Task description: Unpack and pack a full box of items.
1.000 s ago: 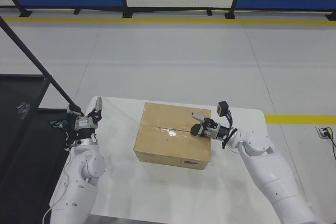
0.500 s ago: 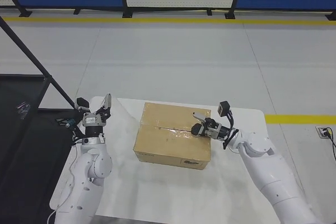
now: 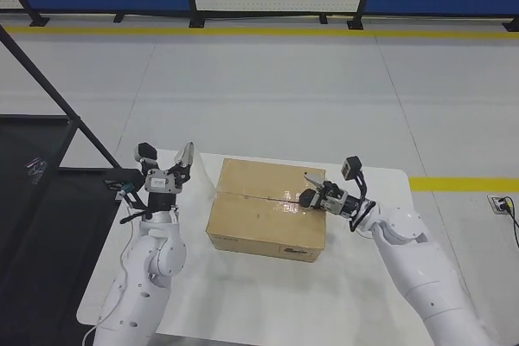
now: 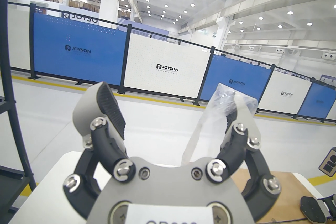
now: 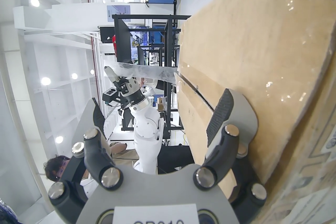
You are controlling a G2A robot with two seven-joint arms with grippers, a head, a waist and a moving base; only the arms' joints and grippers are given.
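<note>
Beside the box (image 3: 268,208), left gripper (image 3: 165,152) moved closer.

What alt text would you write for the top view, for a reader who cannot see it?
A closed cardboard box sits on a white table between two white robot arms. The right end effector is open over the box's top near one edge; the left end effector, also open, is apart from the box on its other side.
</note>
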